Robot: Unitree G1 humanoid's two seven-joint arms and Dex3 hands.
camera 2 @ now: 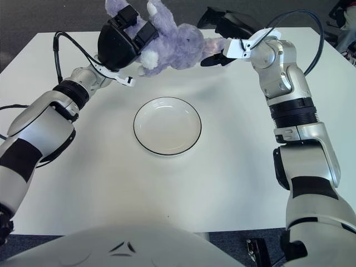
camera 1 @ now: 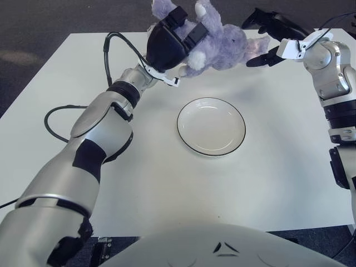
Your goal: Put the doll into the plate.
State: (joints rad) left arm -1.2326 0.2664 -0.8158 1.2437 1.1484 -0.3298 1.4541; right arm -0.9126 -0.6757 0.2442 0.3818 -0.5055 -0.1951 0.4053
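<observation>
While my left hand (camera 1: 173, 41) has its fingers wrapped round the purple doll (camera 1: 219, 40), it's held up over the table's (camera 1: 139, 183) far edge

My right hand (camera 1: 271, 34) sits just beside the doll's ears, fingers spread, gripping nothing. Plate (camera 1: 211, 126) is near the table's middle with nothing in it, closer to me than the doll

Purple plush doll (camera 1: 222, 41) held aloft, apparently beyond empty white plate (camera 1: 211, 126).

A white table (camera 1: 167, 183) (evenly lit, matte) stands on dark grey carpeted floor (camera 1: 44, 22).
</observation>
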